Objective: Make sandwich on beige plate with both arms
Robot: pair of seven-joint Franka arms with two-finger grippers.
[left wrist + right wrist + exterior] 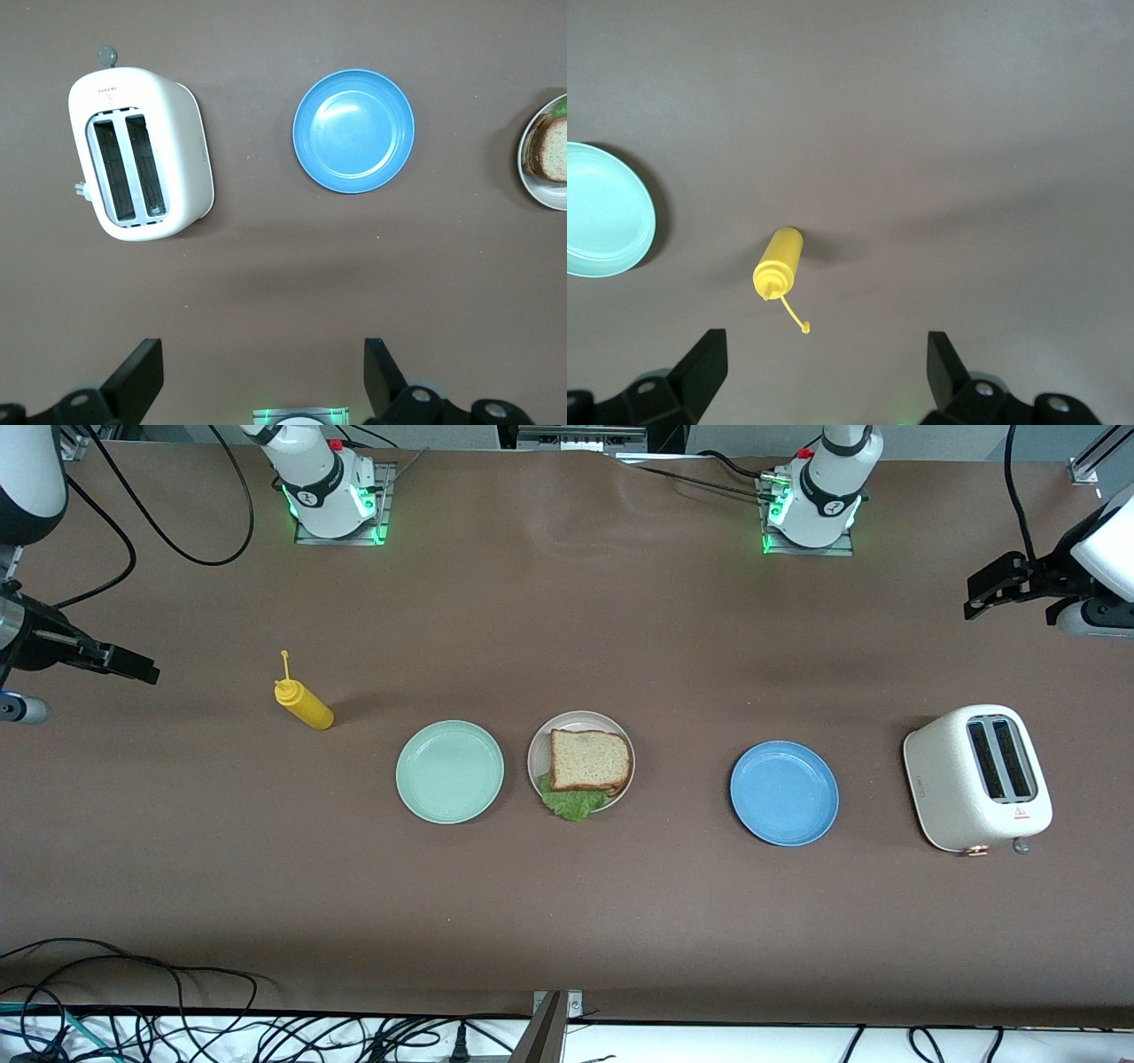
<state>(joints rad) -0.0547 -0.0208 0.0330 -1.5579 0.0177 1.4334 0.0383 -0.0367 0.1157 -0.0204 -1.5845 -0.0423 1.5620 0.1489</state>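
Observation:
The sandwich [589,760], brown bread slices with green lettuce [571,804] sticking out between them, lies on the beige plate [540,748] at the table's middle. Part of it shows in the left wrist view [549,150]. My left gripper [997,589] is open and empty, held high over the table at the left arm's end, above the toaster's area; its fingertips [142,376] stand wide apart. My right gripper [124,664] is open and empty, held high over the right arm's end, near the yellow squeeze bottle [304,703]. The left arm waits; the right arm is moving.
A mint green plate [449,771] sits beside the beige plate toward the right arm's end. A blue plate [784,793] and a white toaster [977,778] lie toward the left arm's end. Cables hang along the table's near edge.

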